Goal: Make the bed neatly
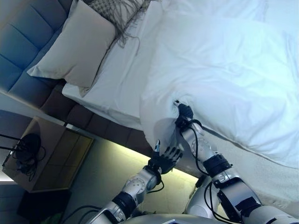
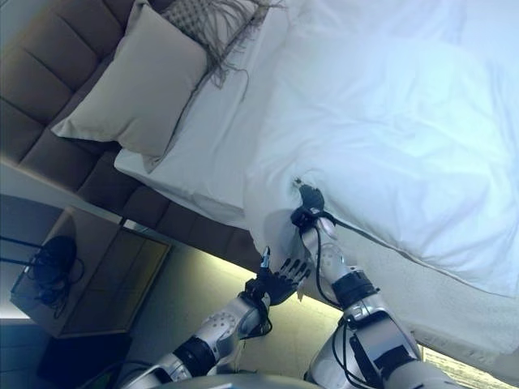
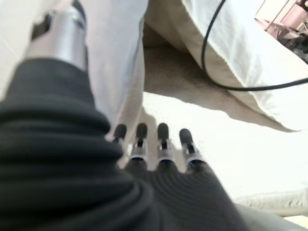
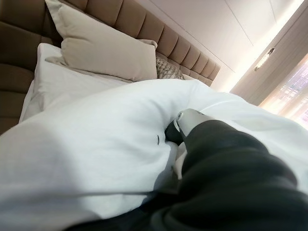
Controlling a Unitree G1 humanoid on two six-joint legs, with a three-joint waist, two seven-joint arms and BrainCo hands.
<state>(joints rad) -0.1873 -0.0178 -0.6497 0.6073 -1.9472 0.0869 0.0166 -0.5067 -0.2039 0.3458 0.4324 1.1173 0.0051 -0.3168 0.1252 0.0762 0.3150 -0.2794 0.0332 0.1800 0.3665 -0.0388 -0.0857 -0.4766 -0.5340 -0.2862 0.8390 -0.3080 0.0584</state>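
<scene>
A white duvet [image 1: 224, 70] lies rumpled over the bed, and its near corner hangs over the side of the mattress. My right hand [image 1: 183, 113] is at that corner with the cloth puckered around it. The right wrist view shows its thumb [image 4: 185, 118] pressed into the bunched duvet [image 4: 96, 139]. My left hand [image 1: 166, 158] hovers open below the bed's edge, fingers [image 3: 163, 144] straight, just beside the hanging cloth and holding nothing. A beige pillow [image 1: 77, 42] leans on the padded headboard [image 1: 18, 51], over the bare white sheet [image 1: 117, 74].
A patterned, fringed cushion [image 1: 117, 11] lies behind the pillow. A bedside table [image 1: 46, 154] with a dark object and cords [image 1: 25, 149] stands left of the bed. Pale carpet [image 3: 231, 144] runs along the bed's side under my hands.
</scene>
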